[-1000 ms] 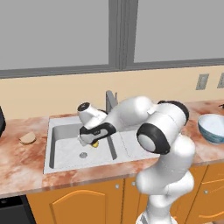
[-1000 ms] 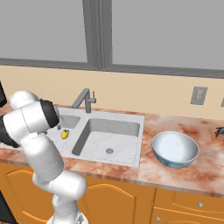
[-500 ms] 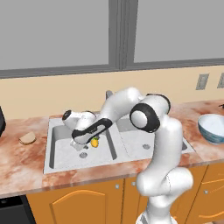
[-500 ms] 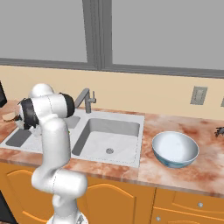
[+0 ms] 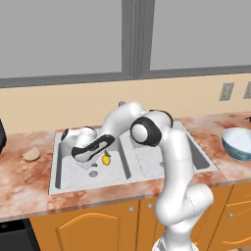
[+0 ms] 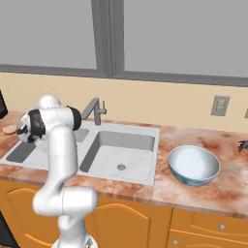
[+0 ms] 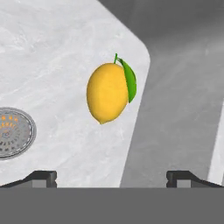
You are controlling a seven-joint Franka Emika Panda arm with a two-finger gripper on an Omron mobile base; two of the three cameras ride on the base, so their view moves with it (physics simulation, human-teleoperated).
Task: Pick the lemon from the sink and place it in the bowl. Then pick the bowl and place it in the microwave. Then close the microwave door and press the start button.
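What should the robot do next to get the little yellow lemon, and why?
Probably lower the tool straight toward the small yellow oval lemon and then close. Its tips stand wide open, nothing is held, and the lemon lies on the floor of the whitish sink ahead of the gap, near the basin wall.

A home kitchen is shown, rendered rather than filmed. A double-basin whitish sink (image 6: 145,167) with an upright grey faucet (image 6: 95,109) is set into a reddish marbled stone tabletop (image 6: 232,179). Orange wooden cabinet doors (image 5: 88,230) with small round knobs are fitted below it. A wide grey-framed window (image 6: 109,36) is seen above a cream wall, on which a wall socket (image 6: 220,105) is mounted. A patterned bowl (image 6: 194,165) is placed on the tabletop.
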